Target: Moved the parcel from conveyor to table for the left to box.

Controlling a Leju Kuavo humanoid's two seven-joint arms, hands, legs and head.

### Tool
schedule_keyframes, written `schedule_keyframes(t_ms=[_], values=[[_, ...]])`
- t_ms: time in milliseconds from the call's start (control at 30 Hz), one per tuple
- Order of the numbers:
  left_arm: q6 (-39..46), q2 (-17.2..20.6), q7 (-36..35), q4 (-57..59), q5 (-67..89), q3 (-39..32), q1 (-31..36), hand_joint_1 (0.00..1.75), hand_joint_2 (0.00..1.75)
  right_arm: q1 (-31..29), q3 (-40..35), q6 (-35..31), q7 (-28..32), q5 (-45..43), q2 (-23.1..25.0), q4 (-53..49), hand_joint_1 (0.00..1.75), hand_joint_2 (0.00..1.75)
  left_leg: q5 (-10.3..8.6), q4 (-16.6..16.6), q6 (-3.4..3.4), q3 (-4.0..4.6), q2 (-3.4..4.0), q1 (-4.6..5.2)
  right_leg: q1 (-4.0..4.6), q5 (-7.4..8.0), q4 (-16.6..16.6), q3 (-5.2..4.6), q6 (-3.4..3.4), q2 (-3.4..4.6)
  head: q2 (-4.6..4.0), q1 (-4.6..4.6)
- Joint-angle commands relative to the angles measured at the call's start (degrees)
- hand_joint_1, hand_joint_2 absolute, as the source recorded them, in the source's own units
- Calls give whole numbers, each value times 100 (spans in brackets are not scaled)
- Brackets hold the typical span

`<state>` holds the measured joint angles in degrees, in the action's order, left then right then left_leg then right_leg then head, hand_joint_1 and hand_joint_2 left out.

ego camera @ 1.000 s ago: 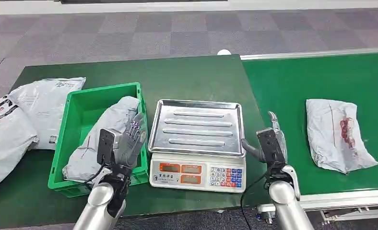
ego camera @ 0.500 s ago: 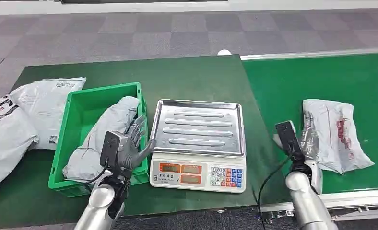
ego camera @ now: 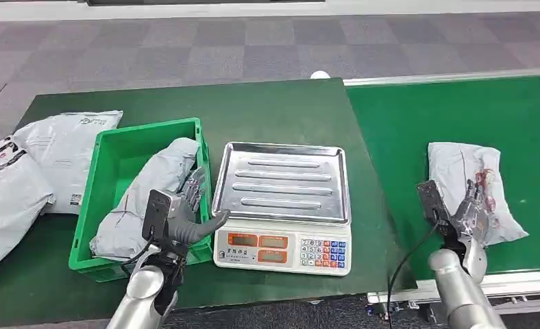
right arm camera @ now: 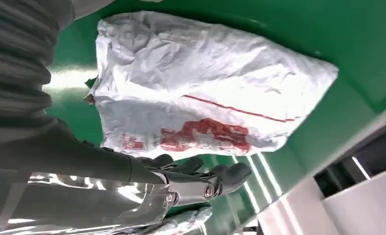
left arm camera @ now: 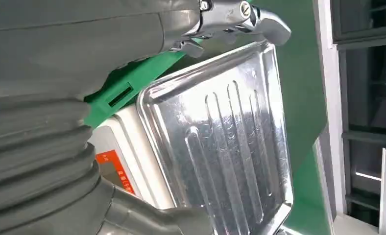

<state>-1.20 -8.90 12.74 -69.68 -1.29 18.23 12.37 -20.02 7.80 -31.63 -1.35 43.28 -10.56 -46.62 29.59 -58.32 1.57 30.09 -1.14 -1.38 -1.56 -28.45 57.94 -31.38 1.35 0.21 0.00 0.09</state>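
Crumpled white plastic parcel with red print (ego camera: 469, 188) lying on the green conveyor belt (ego camera: 418, 130), right of the dark green table (ego camera: 281, 110). Right hand (ego camera: 471, 214) over the parcel's near edge, fingers (right arm camera: 220, 177) spread, nothing gripped (contact cannot be told). Left hand (ego camera: 185, 216) open beside the green plastic crate (ego camera: 109, 164), which holds a grey bag (ego camera: 151, 185); its thumb reaches toward the steel-trayed weighing scale (ego camera: 281, 199).

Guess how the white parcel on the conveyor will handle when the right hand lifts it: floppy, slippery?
The parcel is probably floppy: its wrinkled plastic bag looks soft and should sag around the right hand. The film shines, so it may slip in the fingers. It lies flat and pillowy, unlikely to roll.
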Motion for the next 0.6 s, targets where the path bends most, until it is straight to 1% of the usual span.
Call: schedule_keyframes(t_ms=[33, 100, 267, 300, 367, 400, 433, 533, 600], values=[[-121, 76, -11, 156, -7, -43, 148, 0, 175, -592, 351, 35, -392, 356, -179, 1288, 0, 175, -10, 9, -14, 4, 15, 2, 2, 13, -13, -5, -11, 3, -2, 2], [-163, 87, -17, 171, 28, 17, 162, 0, 175, -769, 398, 38, -514, 496, -299, 1773, 0, 175, -8, 5, -13, 4, 9, 2, 1, 10, -10, -2, -8, -1, 0, 0], [-157, 120, -15, 118, 44, 36, 164, 0, 175, -1031, 442, 86, -756, 652, -401, 2327, 0, 175, -7, 3, -11, 1, 7, 4, -2, 7, -6, -1, -7, -2, -2, 0], [-155, 133, -27, 70, 47, 41, 129, 0, 175, -1094, 434, 27, -845, 735, -414, 2432, 0, 175, -10, 6, -14, 4, 20, 2, 1, 15, -12, -6, -11, 8, 0, 2], [-155, 138, -25, 61, 46, 52, 105, 0, 175, -1105, 449, 20, -942, 778, -476, 2503, 0, 175, -6, 3, -11, 5, 15, 4, -1, 10, -4, -7, -9, 7, 0, 2], [-157, 134, -22, 67, 43, 62, 102, 0, 175, -1084, 444, -21, -1002, 840, -534, 2538, 0, 175, -12, 14, -14, 1, 26, 3, 2, 20, -15, -6, -14, 15, 0, 2], [-158, 129, -18, 72, 38, 65, 100, 0, 175, -1062, 459, -41, -1039, 862, -578, 2557, 0, 175, -7, 5, -10, 2, 9, 3, 0, 11, -7, -4, -9, 3, -2, 2], [-156, 114, -10, 75, 18, 69, 87, 0, 175, -1023, 489, -17, -1061, 887, -652, 2585, 0, 175, -13, 9, -13, 3, 1, 5, -1, 13, -12, -3, -11, -10, 0, 0], [-158, 91, -2, 70, -2, 79, 47, 0, 175, -1036, 483, -14, -1109, 926, -671, 2602, 0, 175, -11, 8, -16, 3, 10, 3, 1, 14, -12, -5, -11, -2, 0, 0]])
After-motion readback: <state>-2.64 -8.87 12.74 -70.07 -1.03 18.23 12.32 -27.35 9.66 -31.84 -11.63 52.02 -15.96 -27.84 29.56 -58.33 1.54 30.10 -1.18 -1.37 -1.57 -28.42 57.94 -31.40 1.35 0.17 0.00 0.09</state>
